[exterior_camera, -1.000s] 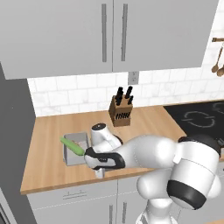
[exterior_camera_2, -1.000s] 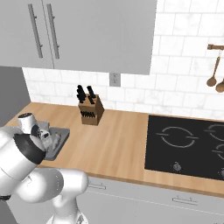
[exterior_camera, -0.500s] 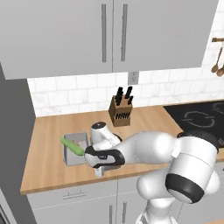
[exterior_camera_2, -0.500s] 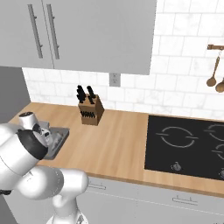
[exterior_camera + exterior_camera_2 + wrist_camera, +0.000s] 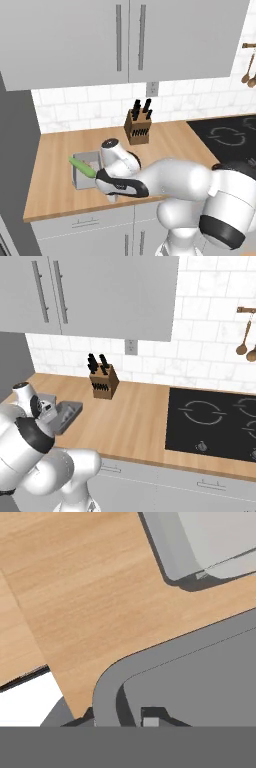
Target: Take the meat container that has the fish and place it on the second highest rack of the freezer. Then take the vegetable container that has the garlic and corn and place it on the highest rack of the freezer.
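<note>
Over counter [image 5: 55,150] | arm bent low | hand above vegetable container [image 5: 82,172]

arm [image 5: 165,177] lower and nearer vegetable container [image 5: 82,170], wrist turned

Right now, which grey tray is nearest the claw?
The darker grey tray, its rounded corner right at the claw; the lighter tray lies farther across the wooden counter.
</note>
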{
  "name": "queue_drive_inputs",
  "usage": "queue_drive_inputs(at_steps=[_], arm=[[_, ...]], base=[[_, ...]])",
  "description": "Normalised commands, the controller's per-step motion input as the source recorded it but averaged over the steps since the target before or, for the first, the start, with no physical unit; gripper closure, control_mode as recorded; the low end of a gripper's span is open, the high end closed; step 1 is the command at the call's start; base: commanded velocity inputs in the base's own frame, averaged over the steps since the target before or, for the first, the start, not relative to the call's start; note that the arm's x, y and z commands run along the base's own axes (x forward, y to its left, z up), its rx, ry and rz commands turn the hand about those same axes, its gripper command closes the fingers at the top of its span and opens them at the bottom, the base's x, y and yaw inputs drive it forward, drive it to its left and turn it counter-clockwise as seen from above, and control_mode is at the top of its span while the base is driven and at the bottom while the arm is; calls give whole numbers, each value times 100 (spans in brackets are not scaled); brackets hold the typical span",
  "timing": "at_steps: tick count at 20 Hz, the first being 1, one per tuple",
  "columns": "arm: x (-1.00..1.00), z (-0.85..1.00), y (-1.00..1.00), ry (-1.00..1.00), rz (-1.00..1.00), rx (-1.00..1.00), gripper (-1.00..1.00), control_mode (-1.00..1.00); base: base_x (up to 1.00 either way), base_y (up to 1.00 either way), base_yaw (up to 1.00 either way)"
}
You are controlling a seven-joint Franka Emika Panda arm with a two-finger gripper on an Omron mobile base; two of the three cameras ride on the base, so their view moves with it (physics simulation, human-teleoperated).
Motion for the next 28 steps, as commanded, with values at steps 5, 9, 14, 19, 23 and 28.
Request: queue_drive_inputs(at_steps=[5, 9, 14, 19, 23, 28], arm=[[-20, 47, 0, -8, -2, -2, 100, -100], [-18, 79, -14, -4, 6, -2, 100, -100], [-40, 100, -26, -1, 29, -13, 100, -100], [-14, 91, -9, 0, -6, 0, 100, -100], [-1, 82, -4, 0, -42, 0, 100, -100], [-21, 84, -5, 0, -52, 0, 100, -100]], base=[[0, 0, 0], [0, 0, 0], [0, 0, 0], [0, 0, 0], [0, 0, 0], [0, 0, 0]])
